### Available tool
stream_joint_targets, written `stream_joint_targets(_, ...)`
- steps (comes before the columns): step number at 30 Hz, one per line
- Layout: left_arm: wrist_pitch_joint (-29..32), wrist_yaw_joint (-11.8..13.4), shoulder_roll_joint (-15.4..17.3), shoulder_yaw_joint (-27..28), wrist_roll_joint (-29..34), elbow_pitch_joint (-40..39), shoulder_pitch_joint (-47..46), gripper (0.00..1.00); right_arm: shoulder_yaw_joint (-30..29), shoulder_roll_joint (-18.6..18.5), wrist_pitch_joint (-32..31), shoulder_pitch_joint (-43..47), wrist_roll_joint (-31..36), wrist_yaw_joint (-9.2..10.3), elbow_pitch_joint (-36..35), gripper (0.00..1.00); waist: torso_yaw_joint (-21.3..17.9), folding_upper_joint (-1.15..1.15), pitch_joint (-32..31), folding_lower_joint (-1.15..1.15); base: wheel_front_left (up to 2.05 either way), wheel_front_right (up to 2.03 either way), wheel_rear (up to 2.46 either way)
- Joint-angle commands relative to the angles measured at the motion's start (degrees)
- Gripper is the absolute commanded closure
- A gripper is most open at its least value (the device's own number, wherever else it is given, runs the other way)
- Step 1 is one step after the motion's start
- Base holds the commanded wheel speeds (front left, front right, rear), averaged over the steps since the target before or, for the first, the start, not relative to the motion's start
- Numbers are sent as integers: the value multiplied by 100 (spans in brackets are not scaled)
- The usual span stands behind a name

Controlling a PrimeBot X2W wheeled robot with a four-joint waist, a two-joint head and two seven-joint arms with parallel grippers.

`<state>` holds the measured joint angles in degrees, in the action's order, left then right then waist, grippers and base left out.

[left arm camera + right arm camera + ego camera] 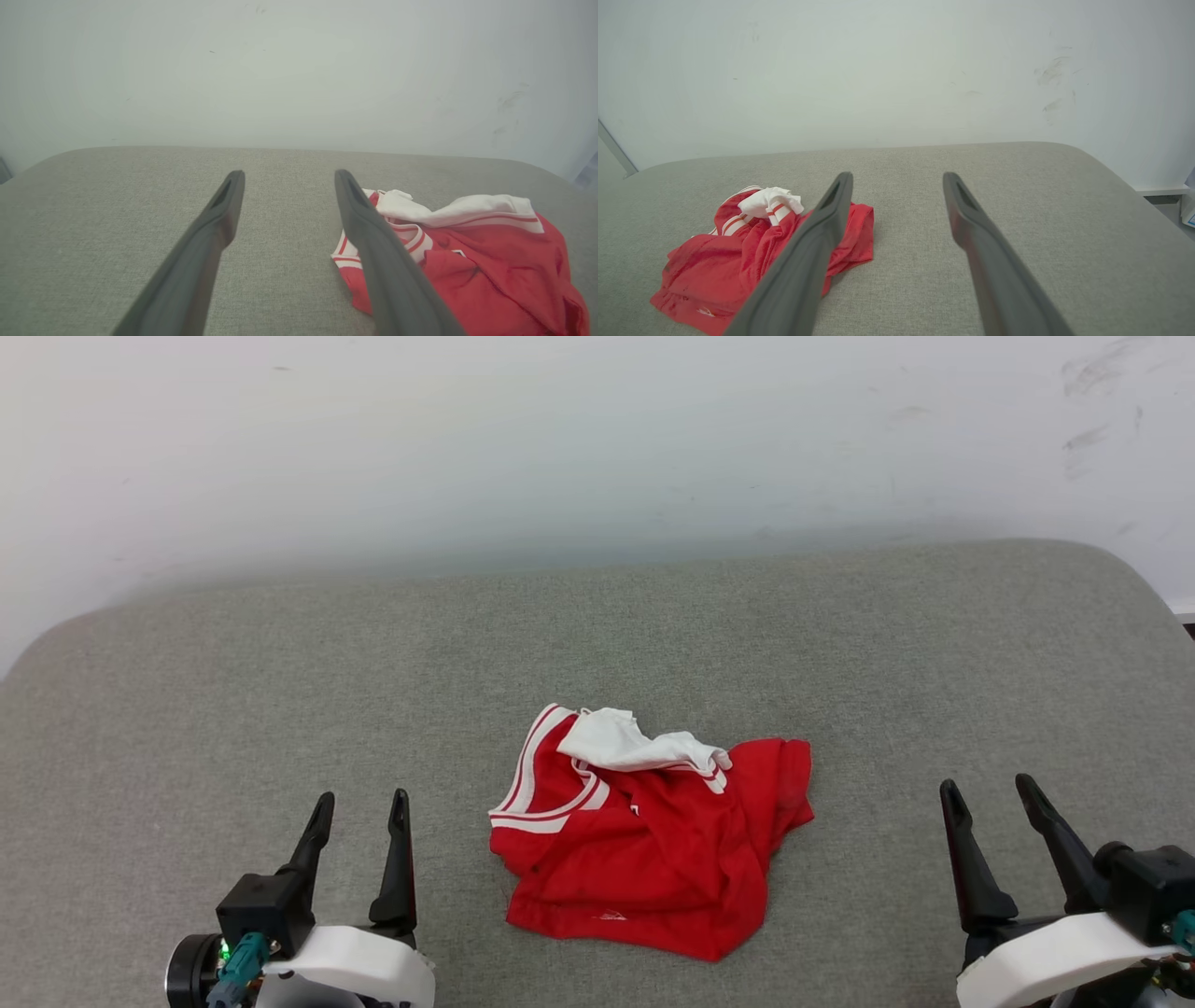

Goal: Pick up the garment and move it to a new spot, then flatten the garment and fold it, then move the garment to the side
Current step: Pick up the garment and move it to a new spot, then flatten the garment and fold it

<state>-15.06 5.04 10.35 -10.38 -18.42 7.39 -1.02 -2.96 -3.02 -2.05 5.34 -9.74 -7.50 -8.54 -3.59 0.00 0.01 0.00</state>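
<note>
Grippers sit at the near edge: left gripper (364, 795) and right gripper (987, 781), both empty, jaws spread wide. Between and just beyond them, the garment (644, 845) lies crumpled on the grey cushion (280, 663). Judged status: no step completed; pickup, relocation, flattening, folding and set-aside all remain.

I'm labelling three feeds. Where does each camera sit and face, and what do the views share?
Head view: on the head, facing forward and down at the garment on the grey cushion; left gripper lower left, right gripper lower right, jaws apart.
Left wrist view: on the left wrist, facing the wall along its own jaws; garment at right.
Right wrist view: on the right wrist, facing the wall along its own jaws; garment at left.
Shared: all three show the garment, cushion and wall.
</note>
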Motion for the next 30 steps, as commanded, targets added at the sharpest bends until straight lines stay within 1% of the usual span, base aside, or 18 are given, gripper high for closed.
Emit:
stream_joint_targets(1, -15, -24, -12, 21, 2, 20, 45, 0, -4, 16, -3, 69, 26, 2, -24, 0, 13, 0, 0, 0, 0, 0, 0)
stream_joint_targets(8, -15, -64, -104, 25, 62, 72, -33, 0, -39, 10, -50, 88, -10, 2, 10, 0, 63, 0, -7, 0, 0, 0, 0)
stream_joint_targets(13, -14, -111, -127, 15, 94, 58, -108, 0, -101, -107, -232, 50, -68, 2, 185, 0, 168, 0, 25, 0, 0, 0, 0)
stream_joint_targets(14, -14, -126, -139, 9, 108, 47, -135, 0, -103, -110, -337, 19, -176, 2, 261, 0, 204, 0, 56, 0, 0, 0, 0)
stream_joint_targets(18, -14, -153, -199, 12, 175, -49, -306, 0, -44, -334, -819, -309, -466, 2, 555, 0, 384, 0, 256, 0, 0, 0, 0)
stream_joint_targets(21, -14, -195, -259, 8, 238, -109, -429, 0, 222, -541, -1318, -711, -780, 2, 788, 0, 507, 0, 428, 0, 0, 0, 0)
stream_joint_targets(23, -14, -203, -296, -1, 291, -152, -506, 0, 488, -753, -1671, -1073, -974, 2, 906, 0, 579, 0, 535, 0, 0, 0, 0)
stream_joint_targets(30, -14, -253, -450, 17, 389, -212, -627, 0, 1793, -1457, -2774, -2346, -1445, 2, 1152, 0, 847, 0, 774, 0, 0, 0, 0)
